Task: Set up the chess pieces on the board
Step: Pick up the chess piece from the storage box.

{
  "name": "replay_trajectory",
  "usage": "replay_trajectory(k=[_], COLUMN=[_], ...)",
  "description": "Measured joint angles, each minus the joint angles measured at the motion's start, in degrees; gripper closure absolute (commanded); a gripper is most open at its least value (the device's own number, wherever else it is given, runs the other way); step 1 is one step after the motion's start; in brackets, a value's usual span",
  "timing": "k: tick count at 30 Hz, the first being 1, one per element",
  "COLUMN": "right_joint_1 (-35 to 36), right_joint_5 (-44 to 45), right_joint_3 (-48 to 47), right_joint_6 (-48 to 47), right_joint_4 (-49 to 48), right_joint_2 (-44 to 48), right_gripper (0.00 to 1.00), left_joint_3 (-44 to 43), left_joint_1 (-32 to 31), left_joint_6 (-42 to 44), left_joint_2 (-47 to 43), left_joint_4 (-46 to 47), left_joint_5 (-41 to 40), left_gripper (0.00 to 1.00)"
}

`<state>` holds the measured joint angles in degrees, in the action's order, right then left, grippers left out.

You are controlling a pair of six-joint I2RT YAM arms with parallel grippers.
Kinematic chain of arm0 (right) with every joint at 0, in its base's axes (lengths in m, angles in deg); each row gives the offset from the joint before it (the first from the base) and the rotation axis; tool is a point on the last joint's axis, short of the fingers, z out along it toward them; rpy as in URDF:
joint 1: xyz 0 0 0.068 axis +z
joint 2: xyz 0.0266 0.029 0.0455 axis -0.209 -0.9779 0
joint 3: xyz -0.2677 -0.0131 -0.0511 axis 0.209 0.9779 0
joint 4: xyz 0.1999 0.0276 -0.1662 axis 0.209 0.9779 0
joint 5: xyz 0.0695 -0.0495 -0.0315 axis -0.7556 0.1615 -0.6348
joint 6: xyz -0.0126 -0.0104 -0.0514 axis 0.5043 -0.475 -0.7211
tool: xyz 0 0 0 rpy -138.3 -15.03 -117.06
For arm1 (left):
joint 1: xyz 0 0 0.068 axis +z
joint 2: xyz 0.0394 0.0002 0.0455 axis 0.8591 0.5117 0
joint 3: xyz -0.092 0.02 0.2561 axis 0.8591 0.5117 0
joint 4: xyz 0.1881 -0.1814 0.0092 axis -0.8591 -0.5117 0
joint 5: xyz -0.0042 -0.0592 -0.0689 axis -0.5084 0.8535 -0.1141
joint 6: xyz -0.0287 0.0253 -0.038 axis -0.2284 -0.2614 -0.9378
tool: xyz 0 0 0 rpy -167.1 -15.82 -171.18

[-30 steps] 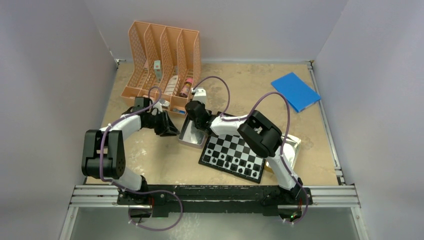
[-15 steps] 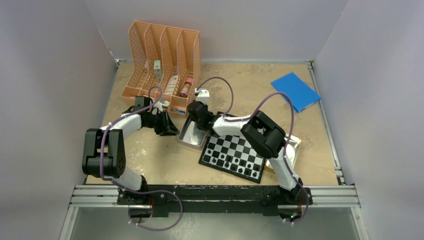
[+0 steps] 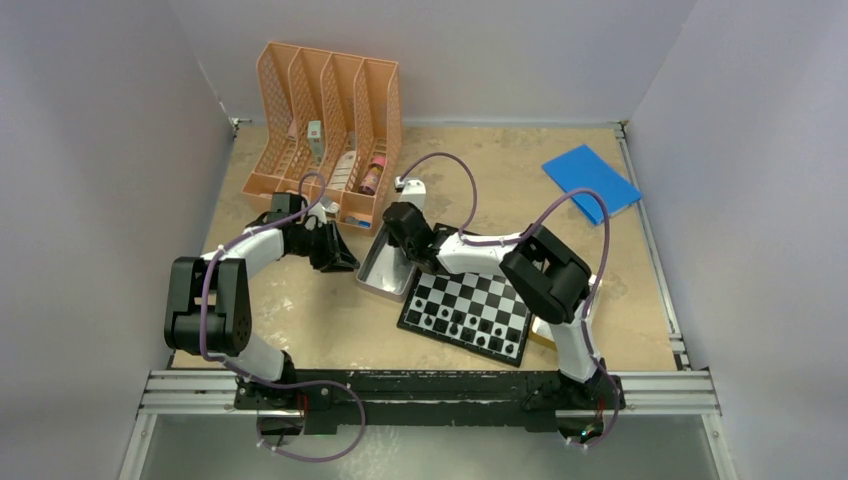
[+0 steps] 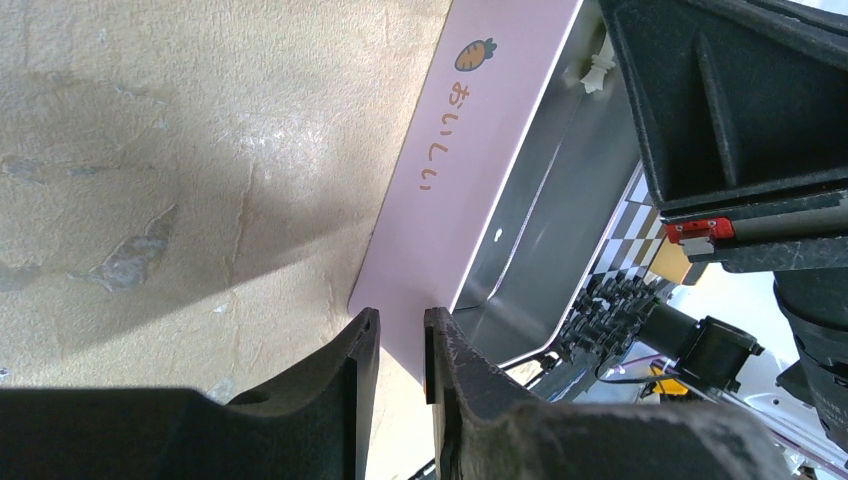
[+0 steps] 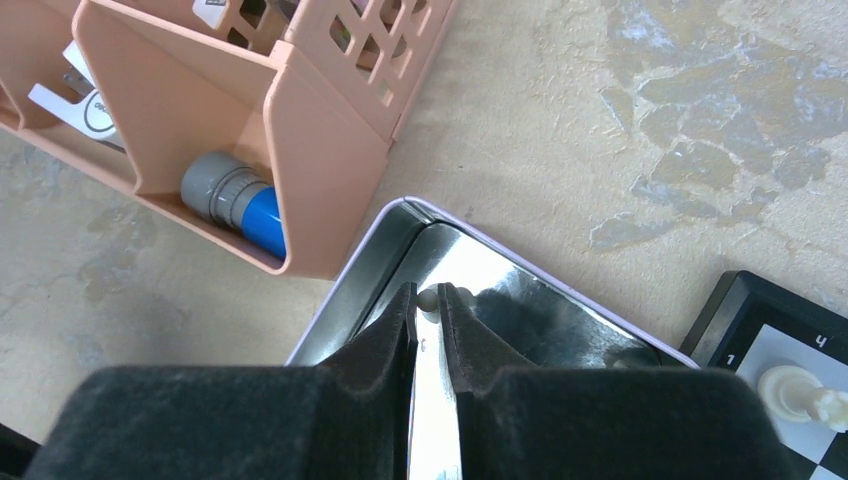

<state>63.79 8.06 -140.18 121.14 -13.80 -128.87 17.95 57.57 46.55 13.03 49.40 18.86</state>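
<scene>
A: Where's the pale piece (image 5: 431,300)?
B: Pinched in the right gripper (image 5: 428,294), over the tin (image 5: 345,295). The board (image 3: 468,310) lies just beside, rightward and toward the bases.
A: And the left gripper (image 4: 398,328)?
B: Part shut and empty by the tin's corner.

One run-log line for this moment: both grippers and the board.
left gripper: part shut, empty, by tin corner | right gripper: pinching pale piece over tin | board: partly set

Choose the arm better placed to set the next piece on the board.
Right. The right gripper pinches a pale piece over the tin, beside the board; the left gripper is empty, by the tin's corner.
</scene>
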Motion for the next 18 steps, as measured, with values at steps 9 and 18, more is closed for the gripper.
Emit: replay_trajectory(k=[9,18], right_joint_1=[0.0,0.0], right_joint_5=[-1.27,-3.48], right_joint_3=[0.0,1.16], right_joint_6=[-0.7,-0.98], right_joint_4=[1.4,3.02], right_joint_2=[0.15,5.38], right_gripper=[0.88,0.89], left_joint_3=[0.0,-0.33], left_joint_1=[0.0,0.0], left_joint_6=[-0.02,-0.59], left_joint_2=[-0.02,-1.53], left_joint_4=[0.0,0.0], left_joint_5=[-0.02,-1.11], left_gripper=[0.78,0.69])
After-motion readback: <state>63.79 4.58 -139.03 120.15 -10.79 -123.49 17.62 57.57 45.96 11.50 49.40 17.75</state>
